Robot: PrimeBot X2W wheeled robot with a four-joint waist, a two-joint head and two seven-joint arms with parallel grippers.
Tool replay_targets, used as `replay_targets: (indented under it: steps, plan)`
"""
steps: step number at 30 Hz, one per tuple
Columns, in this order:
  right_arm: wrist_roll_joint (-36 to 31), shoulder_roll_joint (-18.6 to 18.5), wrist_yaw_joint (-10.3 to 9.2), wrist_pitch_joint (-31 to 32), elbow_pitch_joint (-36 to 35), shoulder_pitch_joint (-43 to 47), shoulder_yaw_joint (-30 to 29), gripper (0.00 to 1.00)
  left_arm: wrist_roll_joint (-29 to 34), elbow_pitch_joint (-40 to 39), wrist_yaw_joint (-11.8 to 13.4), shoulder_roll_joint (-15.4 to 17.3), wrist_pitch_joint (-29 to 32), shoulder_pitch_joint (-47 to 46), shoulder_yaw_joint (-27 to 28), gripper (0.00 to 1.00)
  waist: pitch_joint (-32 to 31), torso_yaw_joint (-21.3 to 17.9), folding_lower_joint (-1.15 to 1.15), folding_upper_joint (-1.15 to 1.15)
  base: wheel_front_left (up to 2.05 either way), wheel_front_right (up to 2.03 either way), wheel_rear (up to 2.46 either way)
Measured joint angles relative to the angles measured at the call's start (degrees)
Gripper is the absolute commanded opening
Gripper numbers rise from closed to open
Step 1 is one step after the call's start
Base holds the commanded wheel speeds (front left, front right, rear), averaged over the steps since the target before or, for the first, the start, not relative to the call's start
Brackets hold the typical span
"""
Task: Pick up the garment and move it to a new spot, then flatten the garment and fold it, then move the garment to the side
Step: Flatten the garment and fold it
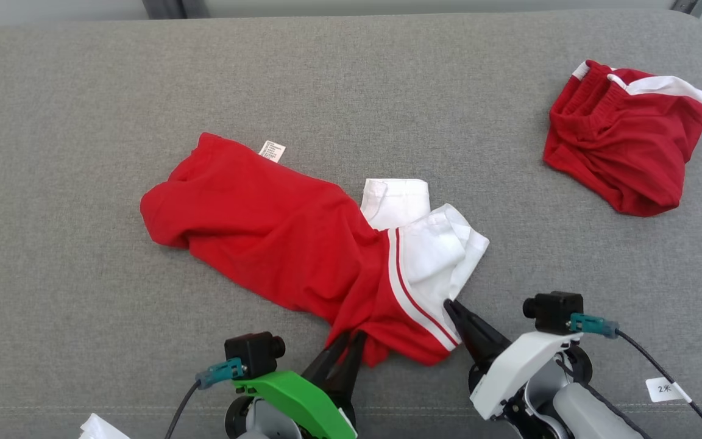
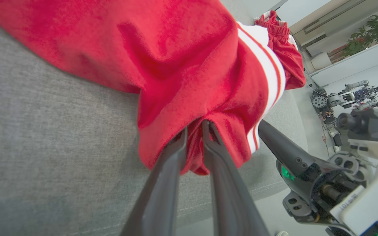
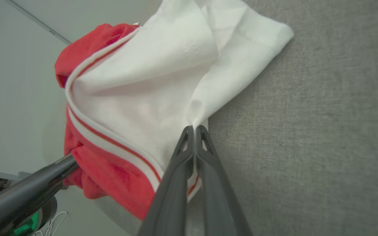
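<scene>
The garment (image 1: 265, 244) lies crumpled on the grey cushion, its red body running from the upper left to the lower right. Its white sleeves (image 1: 436, 244) with striped trim and a small white label (image 1: 272, 150) show. My left gripper (image 1: 343, 341) is letting go of a bunched fold of red cloth at the near hem; in the left wrist view its tips (image 2: 194, 126) stand narrowly apart with the garment (image 2: 182, 65) between. My right gripper (image 1: 448, 303) is shut on the edge of the white sleeve, and the cloth (image 3: 136, 88) puckers at its tips (image 3: 194, 127).
A second red garment with white trim (image 1: 625, 140) lies bunched at the far right. The grey cushion (image 1: 83, 122) stretches wide to the left and back. Its front seam runs just behind my wrists. A white tag (image 1: 665, 388) hangs on the right arm's cable.
</scene>
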Motion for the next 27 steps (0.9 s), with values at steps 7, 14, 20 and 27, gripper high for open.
replay_targets:
  steps: [7,14,20,27]
  plan:
    - [-1.2,-5.8,0.93,-1.7,-3.9,-4.4,-2.3,0.0,-0.6,-0.7,0.3,0.4,-1.1,0.2,2.3,1.0,-1.6,-0.8,0.0,0.0,0.0,0.0,0.0]
    - [-6.4,-14.2,0.96,-5.2,-13.4,-14.4,-6.4,0.0,-1.6,-1.9,0.8,0.7,-2.1,0.2,4.7,1.0,-3.4,-1.9,0.0,0.0,0.0,0.0,0.0]
    - [-6.4,-16.3,1.47,-5.4,-22.6,-17.4,-4.9,0.0,-2.2,-2.9,1.3,0.8,-2.3,0.2,5.7,1.0,-4.6,-2.7,0.0,0.0,0.0,0.0,0.0]
    - [1.6,-17.1,1.48,4.7,-27.8,-10.6,12.4,0.0,-2.6,-3.7,2.2,1.0,-3.2,0.3,7.8,1.0,-4.5,-2.6,0.0,0.0,0.0,0.0,0.0]
